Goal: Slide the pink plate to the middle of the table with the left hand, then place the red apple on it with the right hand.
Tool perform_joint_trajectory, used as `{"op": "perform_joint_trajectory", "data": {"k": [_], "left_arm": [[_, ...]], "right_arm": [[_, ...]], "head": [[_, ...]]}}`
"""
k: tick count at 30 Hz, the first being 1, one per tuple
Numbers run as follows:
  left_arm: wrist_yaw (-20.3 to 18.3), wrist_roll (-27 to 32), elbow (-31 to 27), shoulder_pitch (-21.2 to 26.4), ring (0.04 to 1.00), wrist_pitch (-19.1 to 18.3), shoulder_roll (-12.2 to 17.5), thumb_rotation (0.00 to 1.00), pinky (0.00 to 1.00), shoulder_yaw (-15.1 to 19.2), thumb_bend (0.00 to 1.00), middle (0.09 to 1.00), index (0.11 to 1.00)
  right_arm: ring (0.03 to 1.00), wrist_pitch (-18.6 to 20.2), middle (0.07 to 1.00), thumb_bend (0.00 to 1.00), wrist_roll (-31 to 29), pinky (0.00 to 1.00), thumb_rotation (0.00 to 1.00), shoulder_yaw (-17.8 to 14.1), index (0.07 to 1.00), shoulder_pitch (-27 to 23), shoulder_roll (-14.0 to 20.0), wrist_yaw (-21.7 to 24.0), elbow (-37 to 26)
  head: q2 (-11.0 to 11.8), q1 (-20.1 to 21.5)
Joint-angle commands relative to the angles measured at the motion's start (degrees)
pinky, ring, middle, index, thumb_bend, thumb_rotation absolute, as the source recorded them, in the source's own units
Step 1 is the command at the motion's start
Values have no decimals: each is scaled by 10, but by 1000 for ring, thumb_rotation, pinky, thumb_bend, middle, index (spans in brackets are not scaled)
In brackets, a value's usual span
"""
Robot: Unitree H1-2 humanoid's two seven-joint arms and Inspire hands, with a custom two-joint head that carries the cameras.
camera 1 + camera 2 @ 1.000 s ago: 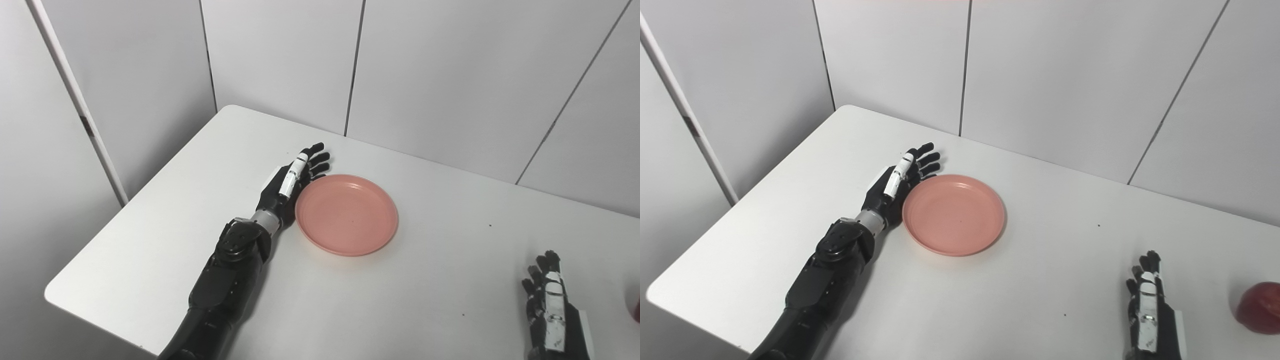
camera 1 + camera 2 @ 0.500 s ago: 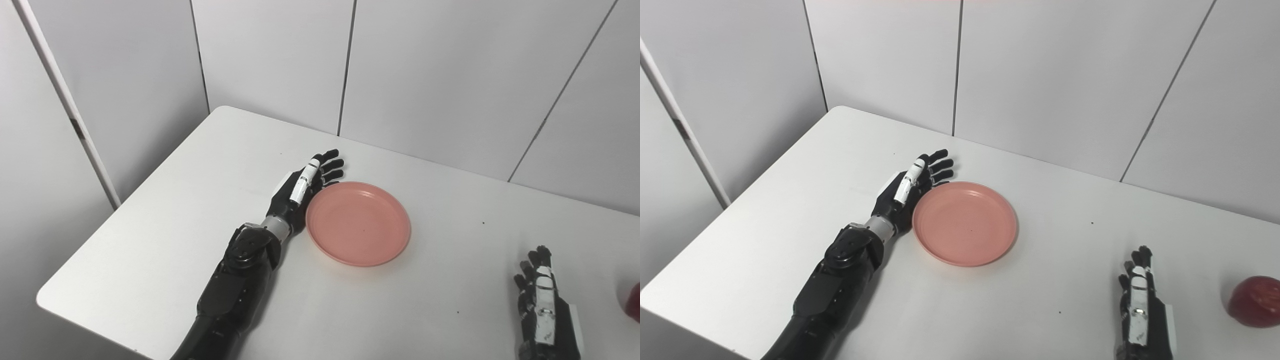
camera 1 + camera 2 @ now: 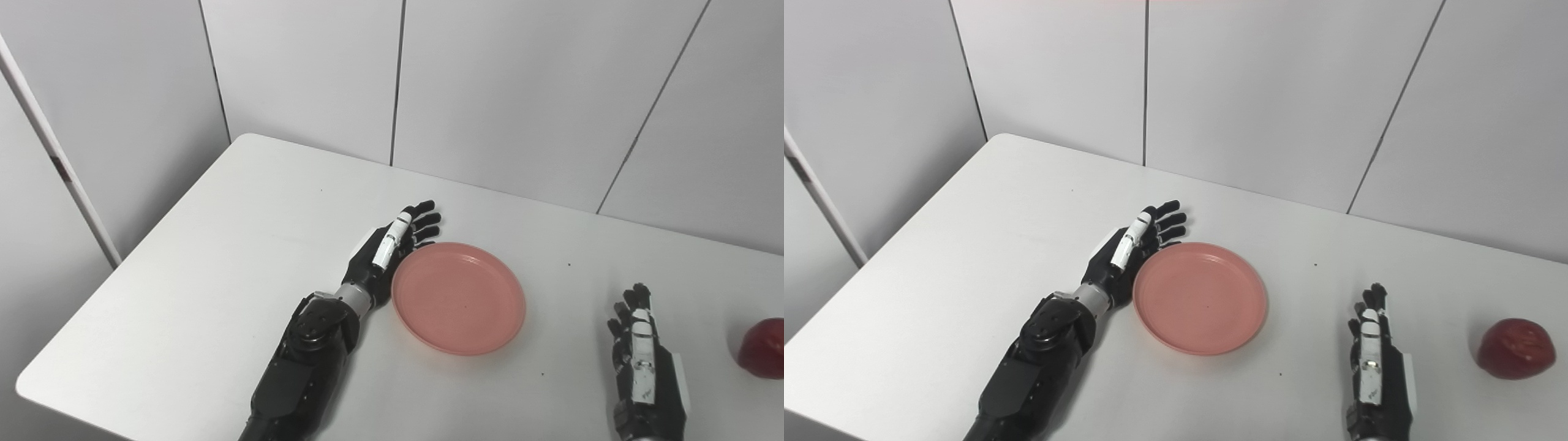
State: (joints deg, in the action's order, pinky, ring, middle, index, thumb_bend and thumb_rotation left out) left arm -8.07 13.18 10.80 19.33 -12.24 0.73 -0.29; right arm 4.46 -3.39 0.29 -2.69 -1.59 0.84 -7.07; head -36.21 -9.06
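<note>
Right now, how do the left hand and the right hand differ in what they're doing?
The left hand lies edge-on against the pink plate at its left rim; the right hand touches nothing, standing between plate and red apple. The left reaches farther across the table; the right sits well in from the front edge. Both are open, fingers extended.

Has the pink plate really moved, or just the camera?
Yes. The pink plate has slid right, toward the dark speck on the table, with the left hand against its rim.
</note>
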Motion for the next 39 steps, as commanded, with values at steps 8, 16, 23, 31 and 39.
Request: {"op": "perform_joint_trajectory", "data": {"k": [8,16,23,31,39], "left_arm": [[5,-8,-17,-20,897,-35,-24,1000,879,-19,334,895,872],[-5,-5,-26,-27,906,-42,-31,1000,891,-37,345,908,894],[-11,-11,-23,-33,908,-40,-31,1000,901,-53,342,914,898],[-7,-24,-27,-37,906,-39,-30,1000,891,-50,333,913,900],[-2,-30,-22,-35,901,-40,-32,1000,889,-44,338,906,891]], "right_arm": [[1000,2,1000,221,0,1000,1000,4,1000,-13,-7,0,-19],[1000,3,1000,234,-1,1000,1000,6,1000,-17,-11,-1,-17],[1000,-1,1000,239,1,1000,1000,8,1000,-20,-15,-5,-11],[1000,1,1000,263,3,1000,1000,11,1000,-23,-18,-6,-11],[1000,8,1000,245,14,1000,1000,6,1000,-28,-23,-20,-22]], "head": [[-10,18],[-20,33],[-23,49],[-29,71],[-30,95]]}}
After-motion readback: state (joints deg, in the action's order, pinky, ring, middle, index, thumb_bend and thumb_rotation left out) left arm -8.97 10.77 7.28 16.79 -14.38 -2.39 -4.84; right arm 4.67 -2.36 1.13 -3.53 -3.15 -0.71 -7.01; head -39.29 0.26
